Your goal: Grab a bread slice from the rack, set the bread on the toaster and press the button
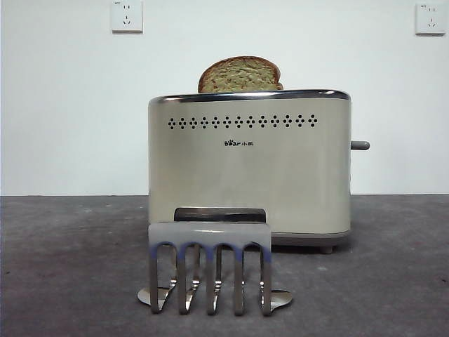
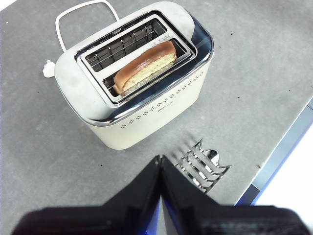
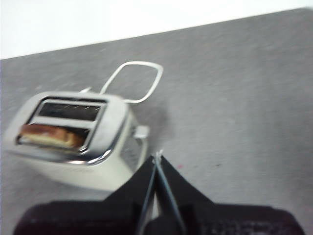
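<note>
Slice of bread (image 1: 240, 76) seated in near slot of toaster (image 1: 249, 168), top protruding; rack (image 1: 210, 270) vacant at counter front. Left tool (image 2: 160, 161) and right tool (image 3: 157, 159) clenched, holding nothing. Button (image 1: 360, 145) judged stiff, small, slippery: pressed best squarely from above.

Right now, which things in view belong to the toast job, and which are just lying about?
Job:
slice of bread, standing in the toaster's slot
toaster
button, on the toaster's narrow end
rack, in front of the toaster, no bread in it
left gripper and right gripper, both shut, holding nothing

Lying about:
white power cord behind the toaster
two wall sockets
</note>
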Robot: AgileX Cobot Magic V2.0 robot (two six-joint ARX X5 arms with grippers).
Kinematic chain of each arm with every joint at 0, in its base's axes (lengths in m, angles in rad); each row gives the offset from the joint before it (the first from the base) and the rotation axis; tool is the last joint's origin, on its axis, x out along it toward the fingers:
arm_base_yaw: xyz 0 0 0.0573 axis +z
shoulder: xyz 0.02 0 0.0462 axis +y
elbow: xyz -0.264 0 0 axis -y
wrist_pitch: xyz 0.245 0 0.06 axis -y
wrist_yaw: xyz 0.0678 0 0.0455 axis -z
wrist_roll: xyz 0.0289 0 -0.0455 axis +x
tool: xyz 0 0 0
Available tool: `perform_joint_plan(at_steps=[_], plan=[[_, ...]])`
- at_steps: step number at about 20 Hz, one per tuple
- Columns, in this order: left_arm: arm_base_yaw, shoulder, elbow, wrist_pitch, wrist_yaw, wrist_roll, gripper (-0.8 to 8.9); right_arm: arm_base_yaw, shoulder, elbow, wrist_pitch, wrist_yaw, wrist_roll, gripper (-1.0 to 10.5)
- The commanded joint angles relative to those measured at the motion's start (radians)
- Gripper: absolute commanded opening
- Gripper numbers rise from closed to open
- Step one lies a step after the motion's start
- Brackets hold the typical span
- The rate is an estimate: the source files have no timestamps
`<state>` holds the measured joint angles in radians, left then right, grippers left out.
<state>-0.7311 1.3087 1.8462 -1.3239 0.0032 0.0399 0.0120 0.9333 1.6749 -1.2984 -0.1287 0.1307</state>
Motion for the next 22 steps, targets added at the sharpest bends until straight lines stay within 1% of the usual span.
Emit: perform_joint_plan(at_steps=[1,10,17,18,20,21,22], plan=[[0.002,0.001,-0.006,0.002,0.0,-0.01,-0.04,0.001,0.011,0.006,-0.014,0.03,-0.011,0.0],[0.002,0.001,-0.006,0.002,0.0,-0.01,-0.04,0.001,0.074,0.006,-0.073,0.032,-0.011,0.0],[0.003,-0.002,-0.006,0.002,0.0,-0.01,-0.04,0.001,0.224,0.006,-0.072,0.033,-0.011,0.0],[0.008,-0.003,-0.006,0.002,0.0,-0.002,-0.04,0.001,0.255,0.006,-0.071,0.032,-0.011,0.0],[0.032,-0.002,-0.006,0.002,-0.003,0.109,-0.04,0.001,0.311,0.006,-0.07,0.032,-0.011,0.0],[0.045,0.001,-0.006,0.002,-0.003,0.138,-0.04,0.001,0.336,0.006,-0.068,0.032,-0.011,0.0],[0.064,0.003,-0.007,0.002,0.004,0.148,-0.04,0.001,0.365,0.006,-0.061,0.033,-0.011,0.0]])
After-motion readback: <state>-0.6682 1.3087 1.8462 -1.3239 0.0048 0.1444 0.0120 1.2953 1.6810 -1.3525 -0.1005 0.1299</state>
